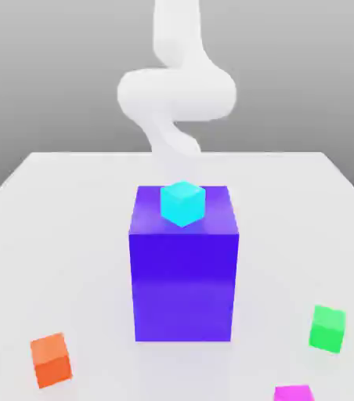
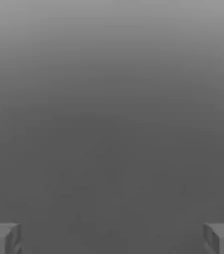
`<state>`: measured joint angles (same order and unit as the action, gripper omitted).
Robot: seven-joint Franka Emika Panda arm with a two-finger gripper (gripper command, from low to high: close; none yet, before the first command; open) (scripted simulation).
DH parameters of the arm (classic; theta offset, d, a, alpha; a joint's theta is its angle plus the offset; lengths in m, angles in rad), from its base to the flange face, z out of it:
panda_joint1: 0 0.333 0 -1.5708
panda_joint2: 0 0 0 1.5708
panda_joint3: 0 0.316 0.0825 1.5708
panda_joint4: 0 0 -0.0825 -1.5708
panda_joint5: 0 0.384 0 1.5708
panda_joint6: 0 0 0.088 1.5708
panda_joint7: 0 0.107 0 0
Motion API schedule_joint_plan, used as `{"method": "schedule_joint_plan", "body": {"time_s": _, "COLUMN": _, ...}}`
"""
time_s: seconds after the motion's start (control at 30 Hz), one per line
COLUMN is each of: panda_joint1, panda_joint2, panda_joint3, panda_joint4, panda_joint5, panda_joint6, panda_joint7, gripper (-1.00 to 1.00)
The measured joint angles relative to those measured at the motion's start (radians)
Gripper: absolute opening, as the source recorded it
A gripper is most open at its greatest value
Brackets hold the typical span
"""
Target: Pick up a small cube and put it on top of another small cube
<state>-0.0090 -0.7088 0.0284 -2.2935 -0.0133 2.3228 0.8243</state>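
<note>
Magenta small cube [image 1: 294,393] nearest, pincer [image 2: 112,238] fingers wide apart

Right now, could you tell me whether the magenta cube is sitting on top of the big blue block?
No, the cyan cube sits on the blue block; the magenta cube lies on the table.

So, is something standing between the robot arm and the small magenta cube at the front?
Yes. In the exterior view the big blue-violet block, with a cyan cube on top, stands mid-table between the arm behind it and the magenta cube at the front edge. The gripper is open and holds nothing.
</note>
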Motion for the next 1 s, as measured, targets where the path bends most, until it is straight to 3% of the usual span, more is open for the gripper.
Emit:
{"method": "schedule_joint_plan", "body": {"time_s": 0.5, "panda_joint1": -0.019, "panda_joint2": 0.550, "panda_joint3": 0.148, "panda_joint4": 0.040, "panda_joint5": -0.117, "panda_joint6": 0.137, "panda_joint7": 0.173, "gripper": 0.00}}
{"method": "schedule_joint_plan", "body": {"time_s": 1.0, "panda_joint1": 0.071, "panda_joint2": 1.084, "panda_joint3": 0.188, "panda_joint4": 0.076, "panda_joint5": -0.166, "panda_joint6": 0.279, "panda_joint7": 0.298, "gripper": 0.00}}
